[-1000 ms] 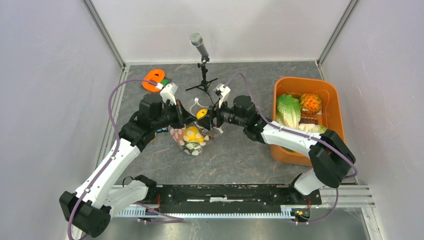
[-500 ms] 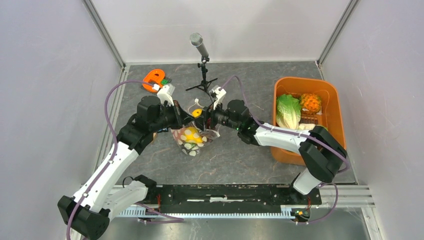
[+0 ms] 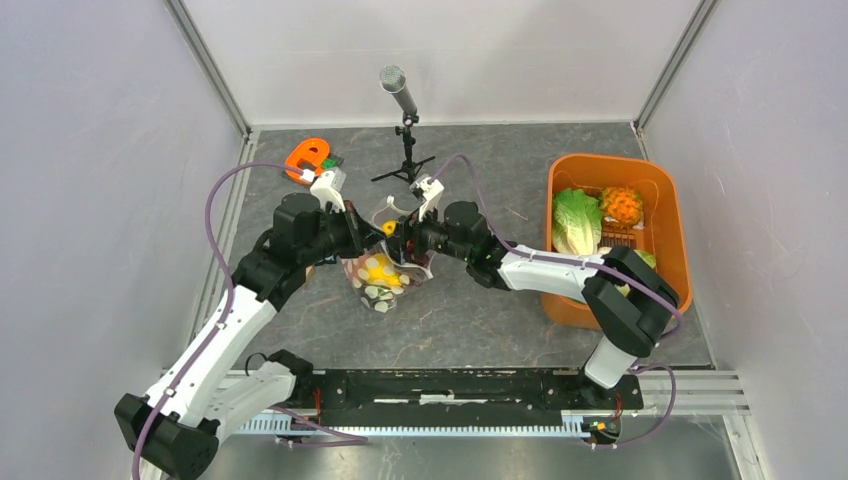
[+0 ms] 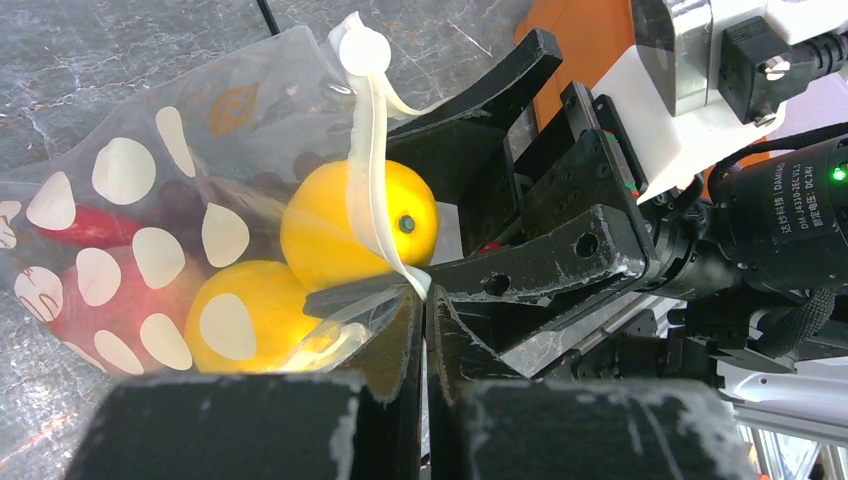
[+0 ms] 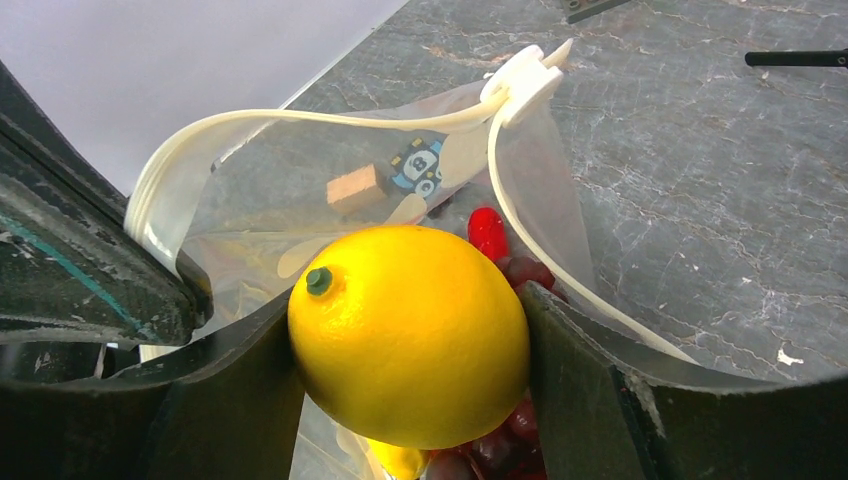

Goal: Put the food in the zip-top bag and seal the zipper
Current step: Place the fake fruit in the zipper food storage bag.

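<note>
The clear dotted zip-top bag [image 3: 378,287] lies at mid-table with its mouth held open. My left gripper [image 3: 362,233] is shut on the bag's mouth edge, pinching the whitish zipper [image 4: 372,150] between its tips [image 4: 424,297]. My right gripper [image 3: 402,238] is opening around a yellow fruit [image 5: 410,330] in the bag's mouth, between the two sides of the zipper [image 5: 300,118]. Another yellow fruit [image 4: 240,315], red pieces [image 4: 95,225] and dark purple grapes [image 5: 525,272] lie inside the bag.
An orange tub [image 3: 668,200] at the right holds green lettuce [image 3: 577,220] and an orange pineapple [image 3: 621,205]. A microphone on a small tripod [image 3: 405,130] stands just behind the bag. An orange object [image 3: 308,158] lies at the back left.
My right gripper has moved slightly left with the yellow fruit, at the bag's mouth. My left gripper has kept its hold on the bag's edge.
</note>
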You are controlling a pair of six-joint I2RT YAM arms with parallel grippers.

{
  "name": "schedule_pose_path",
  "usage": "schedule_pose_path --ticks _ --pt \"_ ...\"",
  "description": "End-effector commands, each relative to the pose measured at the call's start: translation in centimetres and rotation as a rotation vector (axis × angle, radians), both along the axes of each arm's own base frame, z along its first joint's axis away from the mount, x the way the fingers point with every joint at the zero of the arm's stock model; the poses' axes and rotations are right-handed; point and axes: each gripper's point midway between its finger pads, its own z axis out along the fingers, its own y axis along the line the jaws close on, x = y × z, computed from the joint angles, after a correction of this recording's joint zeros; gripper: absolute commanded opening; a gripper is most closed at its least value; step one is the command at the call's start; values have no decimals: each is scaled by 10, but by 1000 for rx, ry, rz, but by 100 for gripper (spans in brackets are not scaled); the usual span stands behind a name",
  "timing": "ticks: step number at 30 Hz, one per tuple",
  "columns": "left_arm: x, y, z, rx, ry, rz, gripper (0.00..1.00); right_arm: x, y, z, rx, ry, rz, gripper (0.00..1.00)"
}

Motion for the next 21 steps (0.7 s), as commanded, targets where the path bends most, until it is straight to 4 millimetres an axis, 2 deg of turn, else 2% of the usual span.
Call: schedule_pose_path --ticks 1,6,9,12,18,21 --pt "6 3 15 -27 -40 47 2 2 14 28 63 -65 23 80" --pt "8 11 14 -1 -46 83 2 -9 16 30 53 -63 96 98" --pt "8 11 13 0 -42 85 2 -5 4 29 17 -60 54 98" --pt "8 11 13 1 -41 85 2 -5 -7 33 30 -55 46 89" --pt "7 9 13 0 -44 70 2 -20 -10 46 37 -71 125 52" --pt "7 8 13 -3 -43 66 2 -26 -10 58 55 -92 155 52"
